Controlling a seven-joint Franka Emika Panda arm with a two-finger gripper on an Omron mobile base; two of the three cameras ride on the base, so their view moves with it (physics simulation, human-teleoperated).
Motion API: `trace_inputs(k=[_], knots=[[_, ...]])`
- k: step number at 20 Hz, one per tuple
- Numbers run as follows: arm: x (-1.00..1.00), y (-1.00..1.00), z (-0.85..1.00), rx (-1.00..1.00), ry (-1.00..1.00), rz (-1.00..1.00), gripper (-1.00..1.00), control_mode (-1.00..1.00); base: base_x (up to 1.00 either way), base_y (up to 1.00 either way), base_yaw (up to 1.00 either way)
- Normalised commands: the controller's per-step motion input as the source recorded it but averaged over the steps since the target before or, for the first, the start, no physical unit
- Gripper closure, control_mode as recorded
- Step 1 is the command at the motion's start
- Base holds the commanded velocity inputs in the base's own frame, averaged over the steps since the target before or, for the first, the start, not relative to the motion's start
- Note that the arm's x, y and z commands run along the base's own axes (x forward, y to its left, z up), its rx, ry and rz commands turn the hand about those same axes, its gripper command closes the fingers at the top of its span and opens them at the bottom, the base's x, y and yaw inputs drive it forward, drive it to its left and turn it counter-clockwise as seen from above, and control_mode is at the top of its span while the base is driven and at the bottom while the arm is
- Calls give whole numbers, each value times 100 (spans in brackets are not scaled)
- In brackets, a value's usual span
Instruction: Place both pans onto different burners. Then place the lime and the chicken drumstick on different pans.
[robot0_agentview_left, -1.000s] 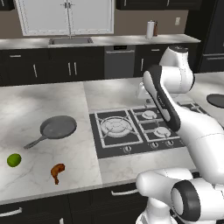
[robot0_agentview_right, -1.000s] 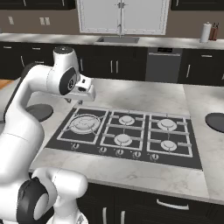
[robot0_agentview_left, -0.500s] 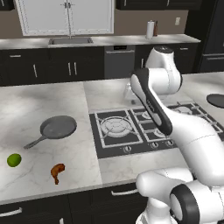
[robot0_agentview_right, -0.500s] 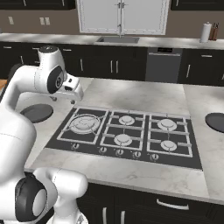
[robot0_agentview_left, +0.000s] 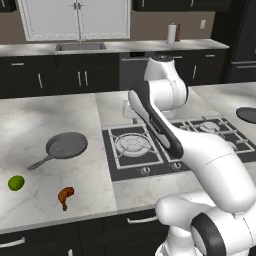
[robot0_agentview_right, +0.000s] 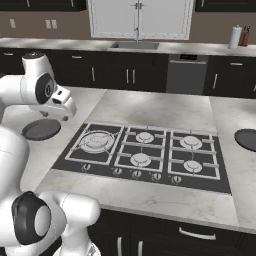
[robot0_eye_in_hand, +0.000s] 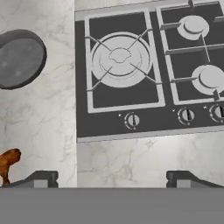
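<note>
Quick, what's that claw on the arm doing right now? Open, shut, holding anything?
Gripper: open wide, holding nothing, up above the left part of the cooktop.

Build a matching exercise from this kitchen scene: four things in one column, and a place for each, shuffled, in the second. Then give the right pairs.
Things:
1. grey frying pan
2. lime
3. chicken drumstick
4. dark pan

Places:
A. on the counter right of the cooktop, apart from the rest
B. nearest the counter's front edge, left of the cooktop
C. farthest left on the counter
D. on the counter just left of the large burner, long handle pointing toward the front left

Pairs: 1-D, 2-C, 3-B, 4-A
</note>
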Motion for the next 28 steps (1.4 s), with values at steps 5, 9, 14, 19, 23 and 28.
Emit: trace_inputs(k=[5, 9, 14, 19, 23, 28], knots=[[0, 38, 0, 0, 10, 0, -100, -100, 0, 0, 0], [0, 34, 0, 0, 11, 0, -100, -100, 0, 0, 0], [0, 32, 0, 0, 12, 0, -100, -100, 0, 0, 0], [0, 29, -2, 0, 11, 0, -100, -100, 0, 0, 0], [-1, 21, -4, 0, 11, 0, -100, -100, 0, 0, 0], [-7, 22, -9, 0, 11, 0, -100, -100, 0, 0, 0]])
